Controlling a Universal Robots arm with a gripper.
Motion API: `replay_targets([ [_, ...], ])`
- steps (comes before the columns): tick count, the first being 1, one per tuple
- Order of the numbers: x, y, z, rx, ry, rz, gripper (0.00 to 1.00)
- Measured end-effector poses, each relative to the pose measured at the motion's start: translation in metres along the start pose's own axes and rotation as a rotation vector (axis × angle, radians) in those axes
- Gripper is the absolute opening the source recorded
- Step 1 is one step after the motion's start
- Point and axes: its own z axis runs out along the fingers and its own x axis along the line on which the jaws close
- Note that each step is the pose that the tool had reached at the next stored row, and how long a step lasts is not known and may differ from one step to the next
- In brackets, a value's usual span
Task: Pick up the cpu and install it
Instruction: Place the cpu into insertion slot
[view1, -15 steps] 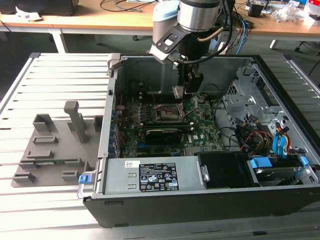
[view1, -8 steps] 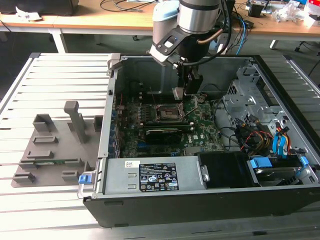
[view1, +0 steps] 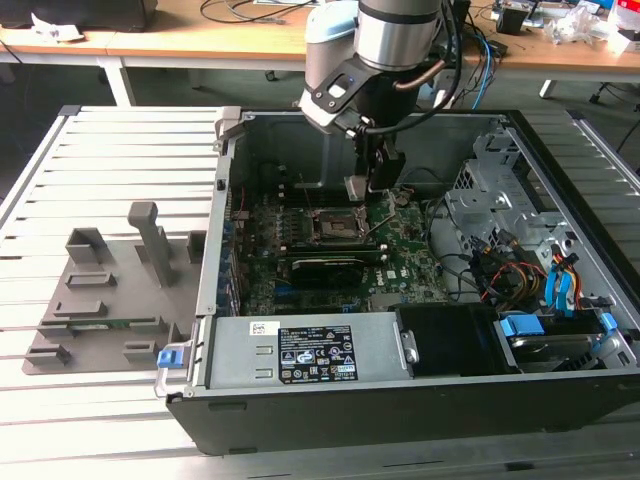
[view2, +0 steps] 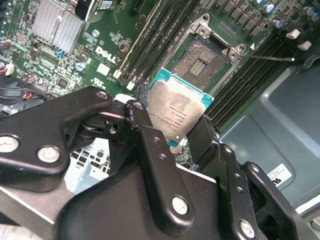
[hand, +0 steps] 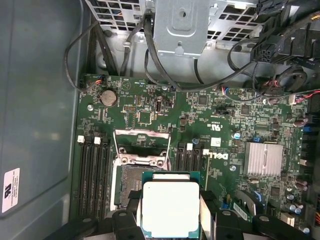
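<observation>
- One arm (view1: 398, 40) reaches down into the open computer case (view1: 228, 190) in the exterior view. Its gripper (view1: 372, 185) hangs just above the motherboard (view1: 405, 255), close to the black socket (view1: 335, 228). A grey tray (view1: 100, 300) lies outside the case, at the exterior view's left.
- Two black fingers (view2: 150, 150) in the second wrist view pinch the cpu (view2: 181, 111) by opposite edges, so the jaws are closed on it. The chip's silvery top faces the camera, and its thin pale-green rim shows around it. It is held off the board, just beside the socket, which is open with its contact field bare. Long dark memory slots (view2: 145, 45) run beside the socket, and a ribbed heat sink (view2: 57, 25) stands well apart.
- Seen in the first wrist view, the cpu sits level between the fingers and overlaps the socket's near edge. The socket frame is raised. A coin battery (hand: 108, 96) lies farther off on the board.
</observation>
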Motion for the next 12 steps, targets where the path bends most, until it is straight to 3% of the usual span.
replay_targets([
  [12,0.0001,0.0000,0.0062,0.0000,0.0000,0.000,0.55],
])
